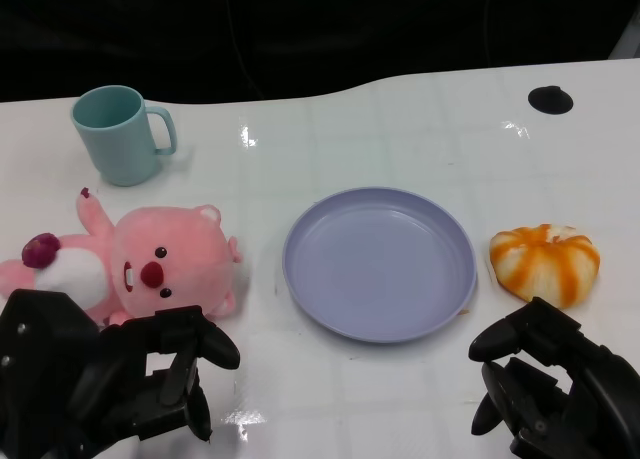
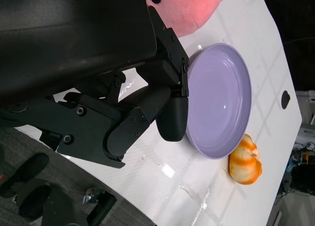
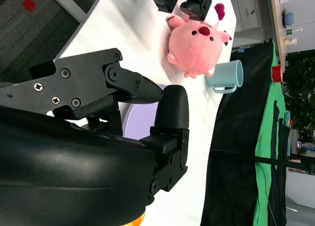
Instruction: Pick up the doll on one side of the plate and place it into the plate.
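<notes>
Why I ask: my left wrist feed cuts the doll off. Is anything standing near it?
Observer: Yes, a teal mug stands beyond the doll, apart from it, at the far left of the table.
Operator: And the right hand?
Observer: The right hand holds nothing; it is by the near edge, just short of the orange striped toy on the other side of the plate.
Operator: How does the doll lie?
Observer: Face up, with its head toward the plate and its body away from it.
</notes>
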Robot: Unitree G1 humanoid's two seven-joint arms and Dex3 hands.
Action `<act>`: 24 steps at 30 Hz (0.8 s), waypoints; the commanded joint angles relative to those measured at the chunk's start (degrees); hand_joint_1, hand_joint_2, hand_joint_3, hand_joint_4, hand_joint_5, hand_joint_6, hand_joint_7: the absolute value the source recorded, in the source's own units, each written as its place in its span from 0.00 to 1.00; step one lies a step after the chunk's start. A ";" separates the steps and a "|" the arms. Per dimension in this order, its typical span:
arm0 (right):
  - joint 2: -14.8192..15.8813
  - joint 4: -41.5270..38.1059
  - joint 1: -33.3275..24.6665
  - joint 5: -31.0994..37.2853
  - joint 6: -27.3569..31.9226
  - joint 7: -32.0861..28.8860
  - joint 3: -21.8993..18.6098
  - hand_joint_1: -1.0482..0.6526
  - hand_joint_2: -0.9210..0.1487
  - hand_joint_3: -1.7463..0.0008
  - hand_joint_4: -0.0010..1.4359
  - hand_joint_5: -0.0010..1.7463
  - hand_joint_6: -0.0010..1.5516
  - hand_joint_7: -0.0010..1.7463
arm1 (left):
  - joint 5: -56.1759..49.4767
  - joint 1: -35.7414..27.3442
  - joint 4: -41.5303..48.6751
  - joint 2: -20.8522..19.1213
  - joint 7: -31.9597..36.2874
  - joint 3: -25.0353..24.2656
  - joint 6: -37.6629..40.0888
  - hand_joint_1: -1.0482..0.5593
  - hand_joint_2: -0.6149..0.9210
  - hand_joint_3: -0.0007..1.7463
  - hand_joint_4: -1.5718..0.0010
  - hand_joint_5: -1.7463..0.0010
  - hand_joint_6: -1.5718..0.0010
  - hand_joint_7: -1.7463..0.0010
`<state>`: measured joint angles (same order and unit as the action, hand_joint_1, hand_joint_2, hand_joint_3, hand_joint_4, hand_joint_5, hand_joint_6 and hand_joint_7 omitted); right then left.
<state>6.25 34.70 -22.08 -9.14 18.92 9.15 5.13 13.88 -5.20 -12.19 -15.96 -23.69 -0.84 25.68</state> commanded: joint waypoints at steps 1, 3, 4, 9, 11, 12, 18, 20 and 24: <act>0.39 0.31 0.02 -0.14 -0.10 -0.05 -0.54 0.45 0.00 0.65 0.34 1.00 0.22 0.97 | -0.24 0.27 0.20 -0.93 -0.22 -0.33 -0.48 0.60 0.75 0.66 0.51 0.02 0.53 0.17; 0.49 0.41 0.09 0.22 0.07 -0.23 -0.44 0.44 0.00 0.65 0.34 1.00 0.22 0.97 | -0.08 0.34 0.22 -0.91 -0.28 -0.36 -0.32 0.60 0.75 0.66 0.51 0.02 0.53 0.17; 0.51 0.49 0.13 0.29 0.27 -0.30 -0.42 0.44 0.00 0.65 0.34 1.00 0.22 0.97 | -0.05 0.38 0.21 -0.89 -0.25 -0.36 -0.21 0.60 0.75 0.66 0.51 0.02 0.53 0.17; 0.61 0.20 0.17 0.24 -0.30 -0.02 -0.45 0.45 0.00 0.65 0.34 1.00 0.22 0.97 | -0.28 0.42 0.35 -0.90 -0.20 -0.28 -0.57 0.60 0.75 0.67 0.51 0.01 0.52 0.17; 0.59 0.04 0.18 0.23 -0.49 0.03 -0.47 0.45 0.00 0.65 0.34 1.00 0.22 0.96 | -0.31 0.41 0.32 -0.82 -0.03 -0.30 -0.46 0.61 0.75 0.67 0.50 0.01 0.52 0.17; 0.58 0.00 0.19 0.20 -0.52 0.04 -0.48 0.45 0.00 0.65 0.34 1.00 0.22 0.96 | -0.31 0.41 0.32 -0.80 0.00 -0.31 -0.44 0.61 0.75 0.67 0.50 0.01 0.52 0.17; 0.68 0.45 0.15 0.47 -0.02 -0.16 -0.42 0.45 0.00 0.65 0.34 1.00 0.22 0.96 | -0.54 0.33 0.11 -0.97 0.04 -0.19 -0.31 0.60 0.75 0.67 0.51 0.01 0.53 0.16; 0.64 0.39 0.19 0.35 -0.07 -0.12 -0.46 0.45 0.00 0.64 0.34 1.00 0.22 0.96 | -0.49 0.37 0.05 -0.95 0.06 -0.23 -0.13 0.60 0.75 0.66 0.51 0.01 0.53 0.16; 0.61 0.03 0.22 0.31 -0.63 0.03 -0.48 0.45 0.00 0.65 0.34 1.00 0.23 0.96 | -0.29 0.40 0.09 -1.00 -0.13 -0.34 -0.04 0.61 0.76 0.66 0.51 0.01 0.53 0.16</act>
<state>6.39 34.69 -22.03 -8.94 18.85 9.14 5.13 13.76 -5.17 -12.18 -15.99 -23.69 -0.84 25.60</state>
